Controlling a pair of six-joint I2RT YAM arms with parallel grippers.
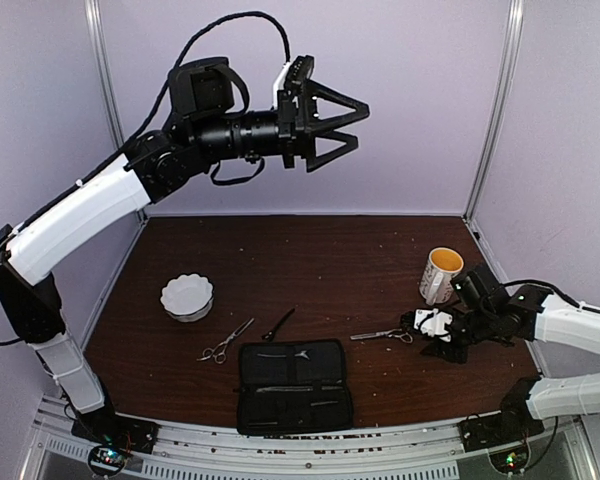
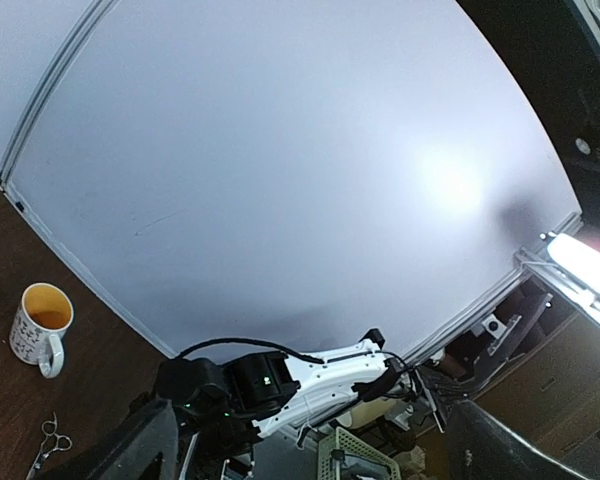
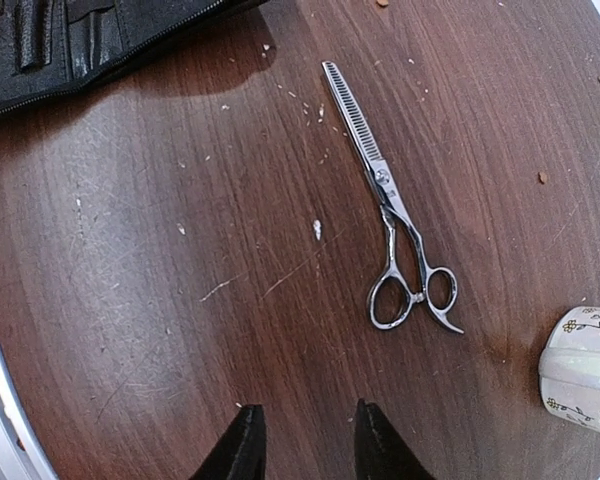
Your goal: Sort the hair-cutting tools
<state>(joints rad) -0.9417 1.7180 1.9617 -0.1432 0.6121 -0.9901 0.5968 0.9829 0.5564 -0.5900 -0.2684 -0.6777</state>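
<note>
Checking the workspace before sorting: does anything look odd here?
The left gripper hangs high above the table, aimed sideways rather than down. Pale specks litter the wood around the toothed scissors.

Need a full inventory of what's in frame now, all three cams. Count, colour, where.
plain scissors: 1, silver, between bowl and case
toothed scissors: 1, silver, right of the case, just ahead of the right tool
slender black piece: 1, black, just beyond the case's far edge
zip case: 1, black, lying open at the near edge, centre; contents too small to tell
bowl: 1, white, fluted, left side
mug: 1, white with yellow inside, far right
table: 1, dark brown wood
left tool: 1, black, raised high, open, empty
right tool: 1, black, low over the table, open, empty
</note>
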